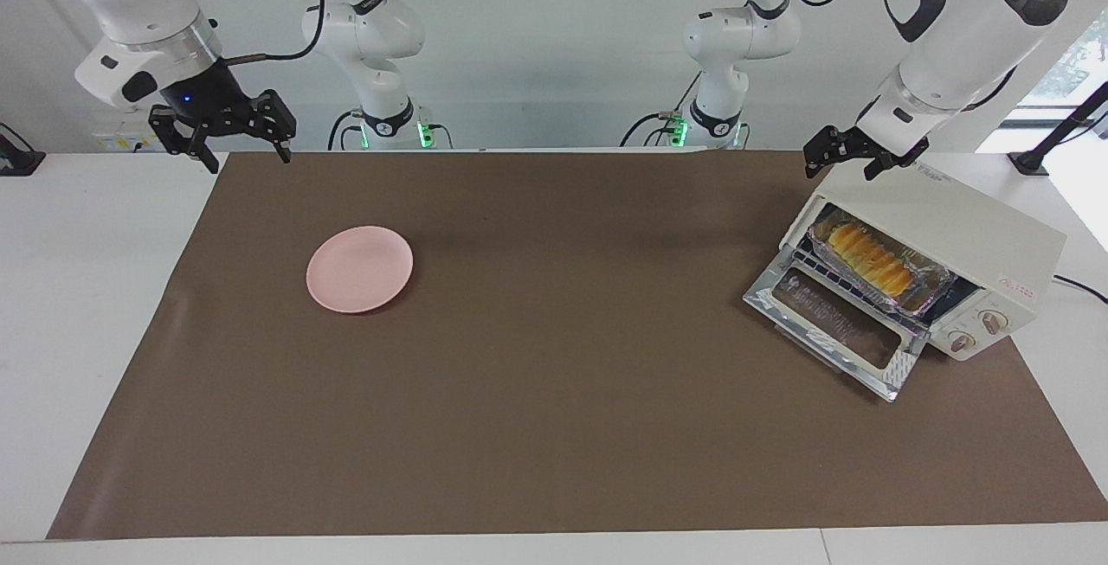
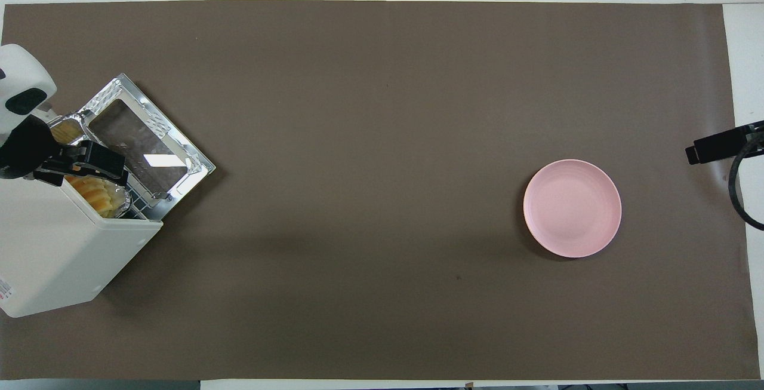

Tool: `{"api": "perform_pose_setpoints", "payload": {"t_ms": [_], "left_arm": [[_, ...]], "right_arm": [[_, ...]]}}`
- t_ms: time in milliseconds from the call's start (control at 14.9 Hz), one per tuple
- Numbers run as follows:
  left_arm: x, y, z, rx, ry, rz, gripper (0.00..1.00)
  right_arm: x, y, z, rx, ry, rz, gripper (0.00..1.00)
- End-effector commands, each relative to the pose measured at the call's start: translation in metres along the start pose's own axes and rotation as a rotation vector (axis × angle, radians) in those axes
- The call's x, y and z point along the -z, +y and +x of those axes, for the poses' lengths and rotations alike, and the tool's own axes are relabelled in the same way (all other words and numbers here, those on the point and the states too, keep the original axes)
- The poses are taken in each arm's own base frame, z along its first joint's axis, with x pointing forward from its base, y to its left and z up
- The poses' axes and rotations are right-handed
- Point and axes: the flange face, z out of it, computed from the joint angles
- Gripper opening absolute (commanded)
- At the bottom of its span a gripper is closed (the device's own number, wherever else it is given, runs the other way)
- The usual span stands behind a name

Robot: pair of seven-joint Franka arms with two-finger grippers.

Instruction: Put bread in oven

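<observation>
Bread (image 1: 870, 260) sits in foil tray (image 1: 917, 292) inside oven (image 1: 969, 236), door (image 1: 835, 323) down. Left gripper (image 1: 853, 154) hovers over oven top, jaws spread, empty. Right gripper (image 1: 227, 128) waits w/ jaws spread, over the table edge at the right arm's end. Next, prob: shut door.

Non-task items on table

Pink plate (image 1: 359, 269) lies bare on the brown mat (image 1: 554, 426), toward the right arm's end. Crinkled foil tray (image 1: 930, 292) sits on the wire rack (image 1: 809, 264).

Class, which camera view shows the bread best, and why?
The facing view: the bread lies in its foil tray inside the open oven, fully visible. In the overhead view the left gripper and the oven's top hide most of it.
</observation>
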Motion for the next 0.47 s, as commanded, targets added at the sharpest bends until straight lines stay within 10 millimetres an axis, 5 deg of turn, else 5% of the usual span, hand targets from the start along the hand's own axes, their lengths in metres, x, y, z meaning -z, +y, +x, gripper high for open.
{"api": "perform_pose_setpoints", "payload": {"t_ms": [0,403], "left_arm": [[0.0022,-0.0007,-0.0019,0.017,0.025,-0.02,1.0],[0.0054,-0.0029,0.002,0.03,0.046,-0.024,1.0]], "right_arm": [[0.0014,-0.0007,-0.0076,0.0,0.0,0.009,1.0],[0.0014,-0.0007,-0.0076,0.001,0.0,0.009,1.0]]}}
